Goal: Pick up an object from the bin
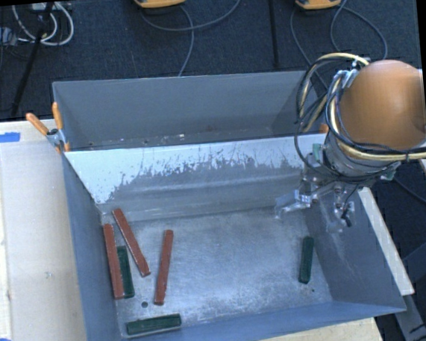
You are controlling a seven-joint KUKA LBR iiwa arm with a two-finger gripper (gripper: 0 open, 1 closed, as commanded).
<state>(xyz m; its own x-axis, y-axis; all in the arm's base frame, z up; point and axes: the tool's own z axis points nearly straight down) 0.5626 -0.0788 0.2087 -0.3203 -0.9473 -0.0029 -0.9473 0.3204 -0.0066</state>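
Note:
My gripper [316, 210] hangs at the right side of the bin, close to the right wall, open with nothing between its fingers. One metal fingertip [287, 205] points left, the other sits lower right. A short dark green bar [305, 260] lies on the bin floor just below the gripper, standing nearly upright in the view and apart from the fingers.
At the bin's left side lie three red-brown sticks [131, 241] [113, 260] [163, 267], and a dark green bar [125, 273] lies against one of them. Another dark green bar [153, 325] lies flat along the front wall. The arm's orange cover and cables hang above the right wall.

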